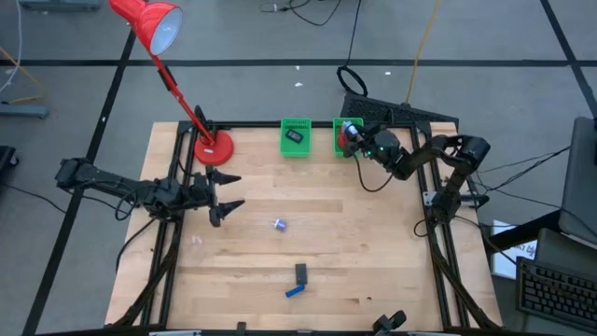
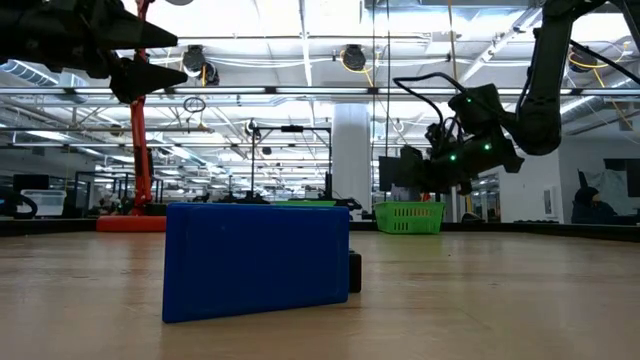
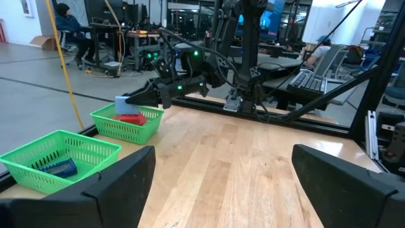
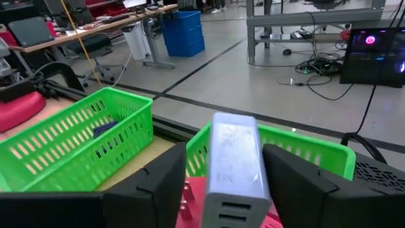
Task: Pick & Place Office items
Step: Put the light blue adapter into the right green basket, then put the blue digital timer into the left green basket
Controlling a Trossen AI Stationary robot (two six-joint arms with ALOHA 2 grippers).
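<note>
The right gripper [image 4: 218, 190] is letting go of a pale blue block [image 4: 234, 161] above the right green basket [image 4: 329, 152]; the left gripper [image 1: 224, 194] is hovering spread wide over the counter's [image 1: 354, 252] left side

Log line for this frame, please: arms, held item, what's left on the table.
right claw: letting go of pale block, over right basket | left claw: open, waiting at left | on table: blue oblong, black oblong

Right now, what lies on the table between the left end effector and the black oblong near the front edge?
In the high view, only bare wood separates the left end effector from the black oblong. A small pale blue piece sits off to the side of that line.
</note>
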